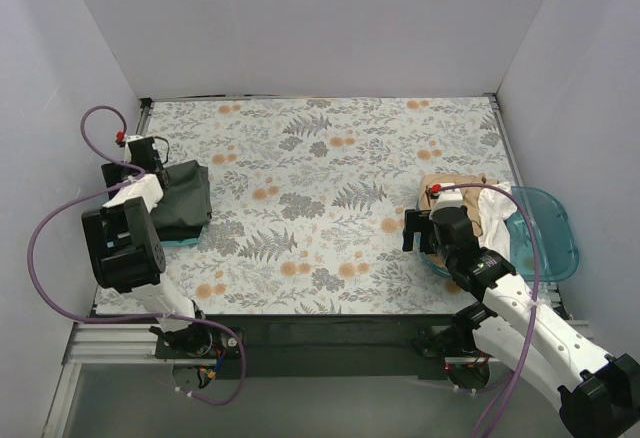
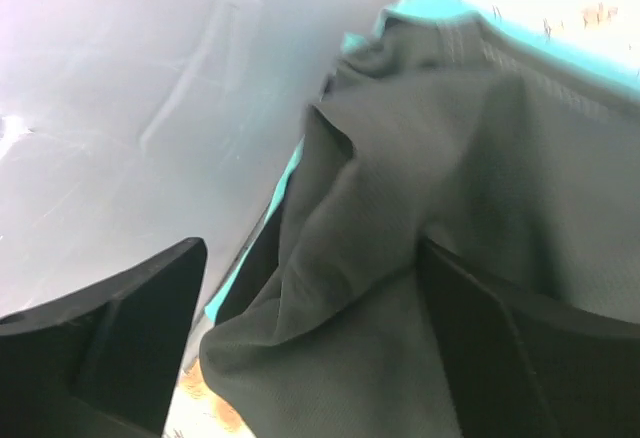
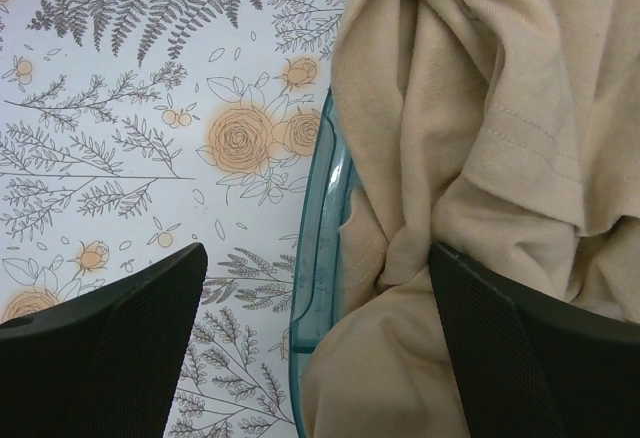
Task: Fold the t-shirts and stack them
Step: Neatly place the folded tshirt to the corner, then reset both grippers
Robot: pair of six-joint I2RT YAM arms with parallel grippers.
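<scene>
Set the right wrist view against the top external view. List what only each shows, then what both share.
Only the right wrist view shows the stitched hem on the tan t-shirt. Only the top external view shows the dark grey t-shirt at the left edge, the white t-shirt and the far end of the teal tub. Both show the right gripper with its fingers spread wide apart and the tan t-shirt draped over the tub's rim, with the floral covering beside it.
</scene>
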